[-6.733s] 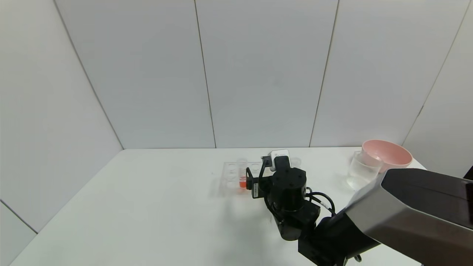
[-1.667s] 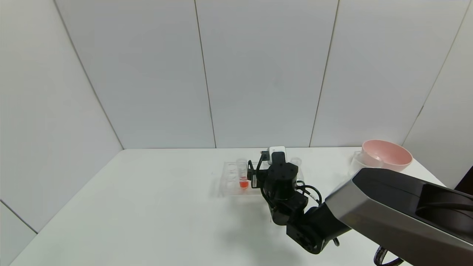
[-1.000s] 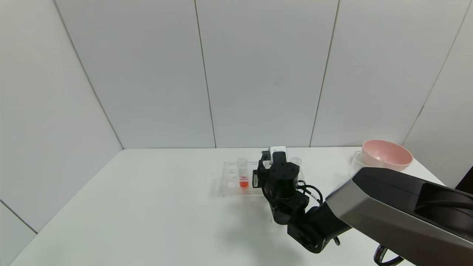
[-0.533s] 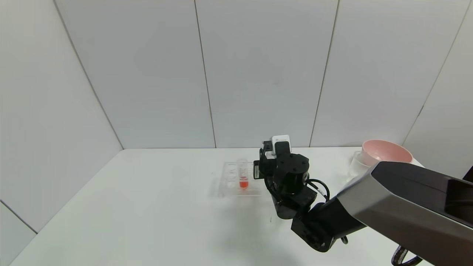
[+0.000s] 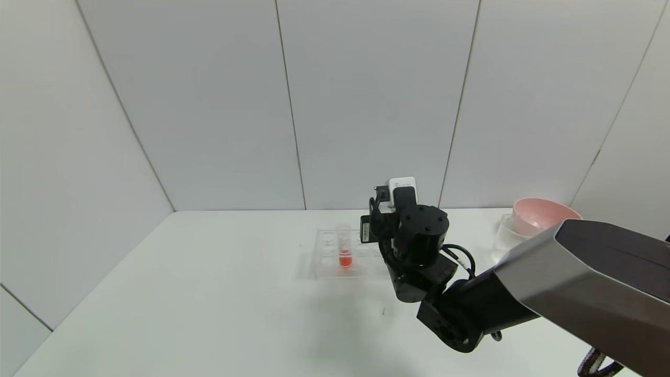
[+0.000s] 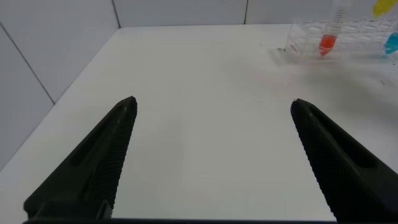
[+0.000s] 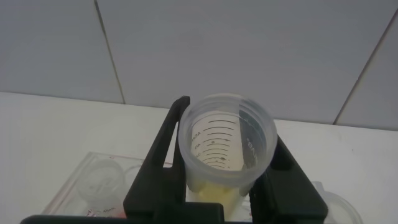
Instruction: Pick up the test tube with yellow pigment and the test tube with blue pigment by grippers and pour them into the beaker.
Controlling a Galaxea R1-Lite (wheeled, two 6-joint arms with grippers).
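Beaker (image 5: 506,240) stands at the table's (image 5: 220,293) far right, just in front of the pink bowl (image 5: 544,215); the right arm's grey housing cuts off its lower part in the head view. Clear rack (image 5: 335,255) sits mid-table, its right end hidden behind the right gripper (image 5: 378,226). One tube with red liquid (image 5: 344,250) stands upright in the rack.

Right gripper is raised above the rack's right end, jaws clenched on the test tube with yellow pigment (image 7: 227,149). Right wrist view looks down the tube's open mouth; pale yellow shows low inside, the tube's bottom is cut off by the frame. From the head view the tube itself is hidden behind the gripper body.

Left gripper (image 6: 211,162) hovers low over bare table on the near left, well apart from the rack, jaws spread wide, nothing between them.

Test tube with blue pigment (image 6: 392,43): only a cyan patch at the left wrist view's edge, by the rack; a yellow patch (image 6: 382,7) sits above it.
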